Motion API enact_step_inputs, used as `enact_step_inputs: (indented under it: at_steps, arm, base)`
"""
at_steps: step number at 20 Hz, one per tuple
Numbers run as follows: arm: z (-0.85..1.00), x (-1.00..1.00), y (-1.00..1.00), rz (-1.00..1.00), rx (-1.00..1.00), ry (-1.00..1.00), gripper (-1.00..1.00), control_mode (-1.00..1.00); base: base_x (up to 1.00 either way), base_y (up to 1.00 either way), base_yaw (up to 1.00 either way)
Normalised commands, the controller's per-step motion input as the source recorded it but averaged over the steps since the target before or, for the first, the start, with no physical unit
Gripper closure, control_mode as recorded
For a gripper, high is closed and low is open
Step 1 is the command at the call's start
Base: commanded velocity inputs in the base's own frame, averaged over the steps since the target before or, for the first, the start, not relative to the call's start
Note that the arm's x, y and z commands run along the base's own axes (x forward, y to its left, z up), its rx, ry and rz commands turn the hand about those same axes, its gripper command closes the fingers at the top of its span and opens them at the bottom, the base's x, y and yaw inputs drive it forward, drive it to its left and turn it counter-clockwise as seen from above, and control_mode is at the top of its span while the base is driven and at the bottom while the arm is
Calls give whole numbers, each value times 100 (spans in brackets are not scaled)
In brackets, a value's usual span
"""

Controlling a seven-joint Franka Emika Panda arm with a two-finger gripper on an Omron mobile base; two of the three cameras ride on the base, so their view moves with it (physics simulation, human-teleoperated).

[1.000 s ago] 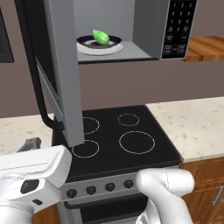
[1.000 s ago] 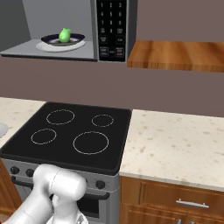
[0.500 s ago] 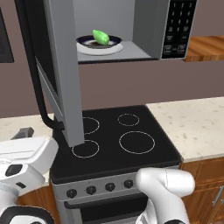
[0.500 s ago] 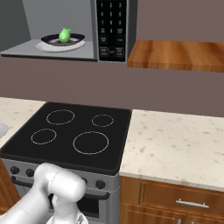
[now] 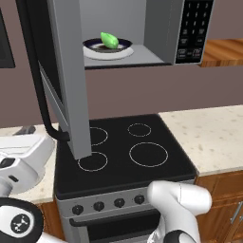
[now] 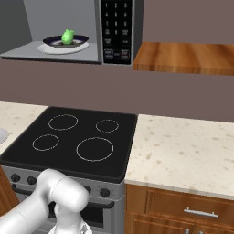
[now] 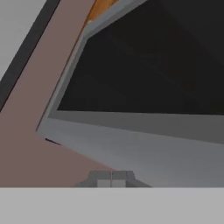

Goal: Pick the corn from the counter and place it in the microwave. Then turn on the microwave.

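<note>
While the microwave stands with its door swung wide toward the left, the corn lies on a dark plate resting on the white turntable inside the cavity, seen from the other side as a small green cob left of the black keypad. Below sits the black stovetop with its ring outlines, flanked by the beige speckled counter. Seen from the hand, the gripper has its two finger tips pressed together with nothing between them, pointing at the grey lower frame of the microwave's dark door window.
</note>
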Motion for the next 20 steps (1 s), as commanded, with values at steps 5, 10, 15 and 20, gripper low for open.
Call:
enact_step_inputs:
  at_steps: [5,10,15,20]
  arm:
    - [0,42,17,-9,0,0,100,-100]
    - [2,21,7,-10,0,-3,100,-100]
    - [2,11,0,-8,0,-3,100,-100]
    - [3,13,-2,-9,0,-2,100,-100]
  base:
    - [0,0,0]
    - [0,0,0]
    - [0,0,0]
    - [0,0,0]
